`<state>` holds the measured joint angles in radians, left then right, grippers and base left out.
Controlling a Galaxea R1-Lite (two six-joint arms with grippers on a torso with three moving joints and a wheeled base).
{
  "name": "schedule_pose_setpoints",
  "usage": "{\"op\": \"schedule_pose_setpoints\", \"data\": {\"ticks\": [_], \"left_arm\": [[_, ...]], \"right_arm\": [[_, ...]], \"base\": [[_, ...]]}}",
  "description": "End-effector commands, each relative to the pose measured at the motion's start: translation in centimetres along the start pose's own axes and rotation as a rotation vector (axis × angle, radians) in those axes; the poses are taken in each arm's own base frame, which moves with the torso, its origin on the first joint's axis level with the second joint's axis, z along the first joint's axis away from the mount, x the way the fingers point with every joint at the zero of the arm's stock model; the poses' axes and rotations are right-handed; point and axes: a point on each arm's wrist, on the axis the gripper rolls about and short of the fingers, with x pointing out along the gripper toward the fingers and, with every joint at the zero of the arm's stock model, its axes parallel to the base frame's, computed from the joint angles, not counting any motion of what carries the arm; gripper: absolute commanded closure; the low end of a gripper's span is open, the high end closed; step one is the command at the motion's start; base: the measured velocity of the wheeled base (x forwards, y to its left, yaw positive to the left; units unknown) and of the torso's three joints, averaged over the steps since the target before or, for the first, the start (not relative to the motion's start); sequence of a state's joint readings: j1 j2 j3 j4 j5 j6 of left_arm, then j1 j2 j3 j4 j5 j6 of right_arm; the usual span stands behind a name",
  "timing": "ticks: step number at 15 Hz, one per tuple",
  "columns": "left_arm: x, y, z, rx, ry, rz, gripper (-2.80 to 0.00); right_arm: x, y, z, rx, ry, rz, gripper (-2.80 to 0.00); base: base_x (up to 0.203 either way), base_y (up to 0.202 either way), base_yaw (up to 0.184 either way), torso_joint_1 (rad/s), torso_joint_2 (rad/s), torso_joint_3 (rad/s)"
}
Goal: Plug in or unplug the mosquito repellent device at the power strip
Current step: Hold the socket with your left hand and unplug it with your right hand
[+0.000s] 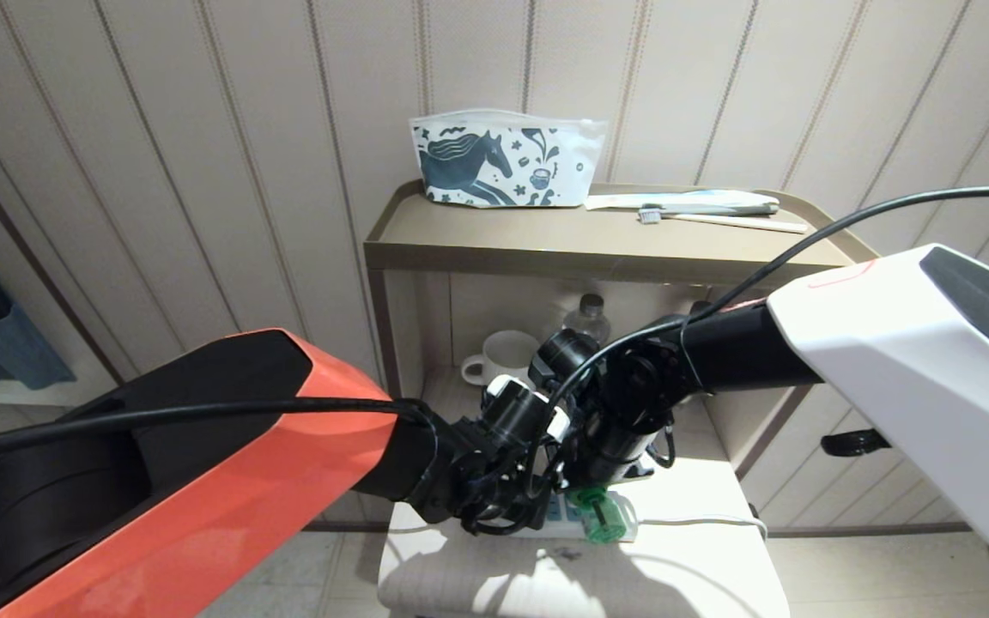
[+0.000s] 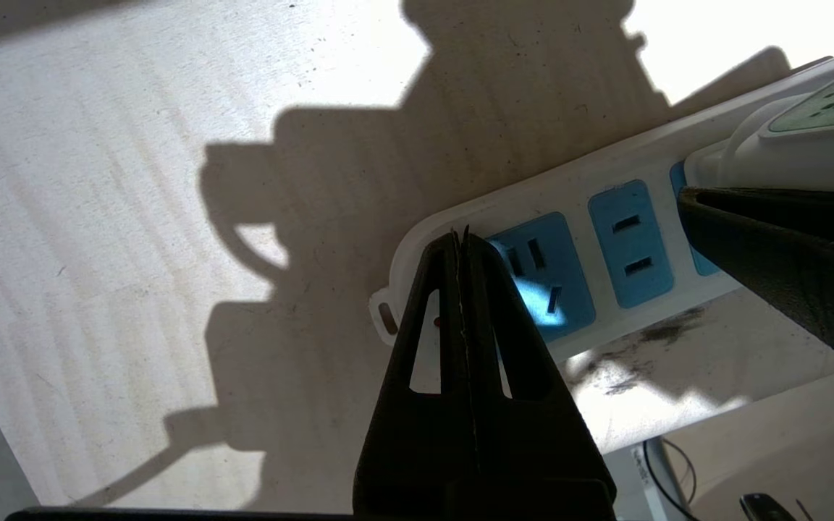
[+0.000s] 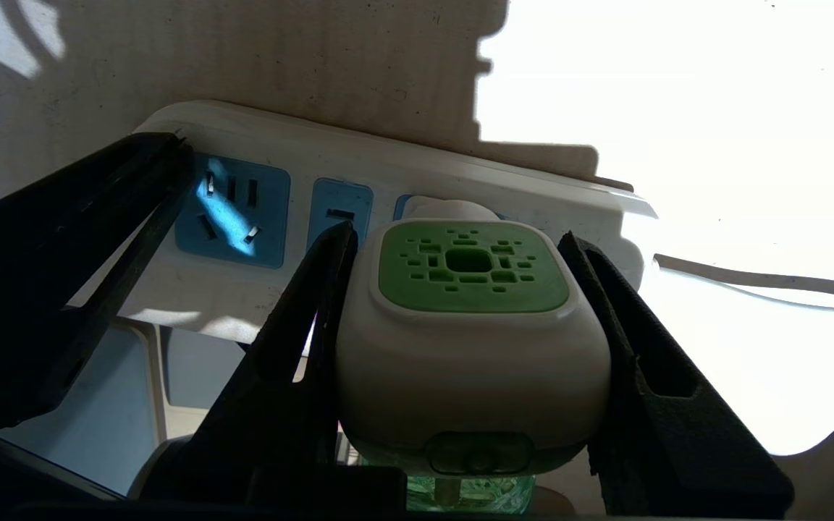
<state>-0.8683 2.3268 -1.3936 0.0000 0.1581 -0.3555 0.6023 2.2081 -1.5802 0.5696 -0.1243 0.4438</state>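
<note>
The mosquito repellent device (image 3: 471,325), a white head with a green vented top over a green bottle, has its back against the end socket of the white power strip (image 3: 417,155); its prongs are hidden. My right gripper (image 3: 458,233) is shut on the head, one finger against each side. My left gripper (image 2: 460,235) is shut with nothing in it, its tips resting on the strip's other end beside the five-hole blue socket (image 2: 544,278). In the head view both wrists meet over the strip (image 1: 556,511), and the green bottle (image 1: 608,518) shows below them.
The strip lies on a low white table (image 1: 700,566), and its thin cord (image 3: 750,278) trails off to one side. Behind stands a beige shelf cart (image 1: 546,249) with a horse-print pouch (image 1: 503,163), a toothbrush (image 1: 718,219), a mug (image 1: 503,356) and a clear bottle (image 1: 589,318).
</note>
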Motion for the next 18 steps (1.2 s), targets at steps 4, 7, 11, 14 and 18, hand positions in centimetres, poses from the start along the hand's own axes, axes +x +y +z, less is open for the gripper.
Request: {"op": "schedule_pose_setpoints", "data": {"ticks": [4, 7, 11, 14, 18], "left_arm": [[1.2, 0.2, -0.9, 0.005, 0.031, 0.028, 0.00], [1.4, 0.2, -0.9, 0.005, 0.026, 0.042, 0.00], [1.3, 0.1, -0.8, 0.004, 0.023, 0.043, 0.00], [1.4, 0.0, -0.4, 0.003, 0.009, 0.038, 0.00], [1.5, 0.0, -0.3, 0.003, 0.008, 0.037, 0.00]], "right_arm": [[0.0, 0.0, -0.1, 0.001, 0.008, -0.002, 0.00], [-1.2, -0.1, -0.1, 0.004, -0.012, 0.008, 0.00], [-2.6, -0.3, 0.0, 0.006, -0.039, 0.018, 0.00], [-2.6, -0.4, -0.2, 0.006, -0.033, 0.015, 0.00], [-2.7, -0.5, -0.4, 0.008, -0.032, 0.018, 0.00]], "base": [[0.000, 0.000, 0.000, 0.000, 0.00, 0.000], [0.000, 0.000, 0.000, 0.000, 0.00, 0.000], [0.000, 0.000, 0.000, 0.000, 0.00, 0.000], [0.000, 0.000, 0.000, 0.000, 0.00, 0.000], [0.000, 0.000, 0.000, 0.000, 0.00, 0.000]]}}
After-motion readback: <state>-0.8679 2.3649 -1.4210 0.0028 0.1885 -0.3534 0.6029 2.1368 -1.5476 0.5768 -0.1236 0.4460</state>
